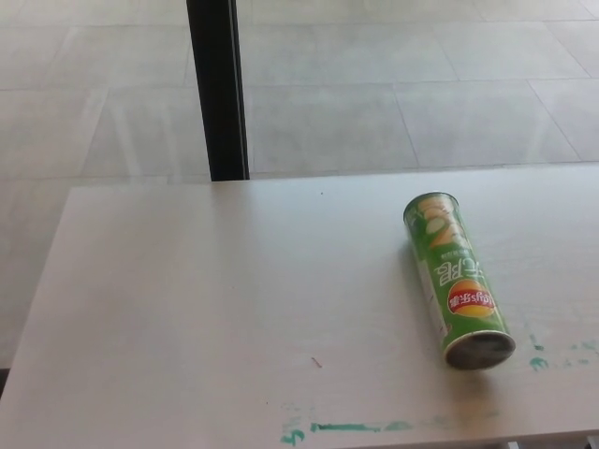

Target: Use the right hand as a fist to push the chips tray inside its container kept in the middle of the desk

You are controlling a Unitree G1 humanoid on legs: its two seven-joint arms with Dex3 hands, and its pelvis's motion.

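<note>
A green chips can lies on its side on the white desk, right of the middle. Its silver end points toward the near edge and its far end points away. No tray shows sticking out of it from this angle. Neither of my hands appears in the head view.
Green paint smears mark the desk's near edge, with more at the right. A black post stands behind the desk's far edge on a pale tiled floor.
</note>
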